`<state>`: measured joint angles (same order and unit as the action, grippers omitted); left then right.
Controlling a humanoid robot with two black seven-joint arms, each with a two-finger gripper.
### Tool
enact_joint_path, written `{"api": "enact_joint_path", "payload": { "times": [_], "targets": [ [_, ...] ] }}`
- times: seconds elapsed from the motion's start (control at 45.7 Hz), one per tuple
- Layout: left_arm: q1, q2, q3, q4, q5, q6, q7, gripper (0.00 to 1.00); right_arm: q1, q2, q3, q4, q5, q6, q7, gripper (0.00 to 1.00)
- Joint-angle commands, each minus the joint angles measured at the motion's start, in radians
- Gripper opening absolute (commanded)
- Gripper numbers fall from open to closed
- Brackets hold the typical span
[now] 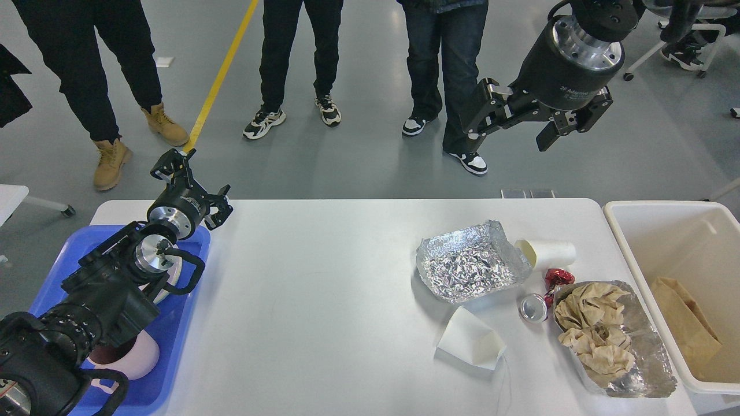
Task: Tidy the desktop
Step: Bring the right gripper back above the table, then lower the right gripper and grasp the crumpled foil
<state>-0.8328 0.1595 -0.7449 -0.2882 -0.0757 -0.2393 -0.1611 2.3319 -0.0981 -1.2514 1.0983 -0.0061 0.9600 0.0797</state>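
The white desktop [324,300] fills the middle of the head view. On its right part lie an empty foil tray [469,261], a tipped white paper cup [548,253], a flattened white cup [471,338], a small can [533,307], a red wrapper [558,278] and a foil tray with crumpled brown paper [607,335]. My left gripper [193,182] is open and empty above the table's far left corner. My right gripper [511,124] is open and empty, held high beyond the far edge.
A blue tray [173,358] with a pink-white cup [130,355] sits at the left, under my left arm. A cream bin [659,231] holding a brown paper bag [685,323] stands at the right. Three people stand past the far edge.
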Motion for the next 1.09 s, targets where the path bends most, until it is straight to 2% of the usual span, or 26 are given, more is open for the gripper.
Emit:
{"api": "enact_joint_path", "payload": {
  "times": [0.0, 0.854, 1.073],
  "targets": [
    [0.0, 0.0, -0.001, 0.0, 0.001, 0.0, 0.0, 0.97, 0.001, 0.0, 0.0, 0.002, 0.0, 0.0, 0.0, 1.0],
    [0.0, 0.0, 0.001, 0.0, 0.001, 0.0, 0.0, 0.97, -0.045, -0.018, 0.018, 0.0, 0.012, 0.0, 0.003, 1.0],
    [0.0, 0.0, 0.001, 0.0, -0.001, 0.0, 0.0, 0.97, -0.186, -0.043, 0.027, -0.015, 0.054, 0.0, 0.002, 1.0]
  ]
}}
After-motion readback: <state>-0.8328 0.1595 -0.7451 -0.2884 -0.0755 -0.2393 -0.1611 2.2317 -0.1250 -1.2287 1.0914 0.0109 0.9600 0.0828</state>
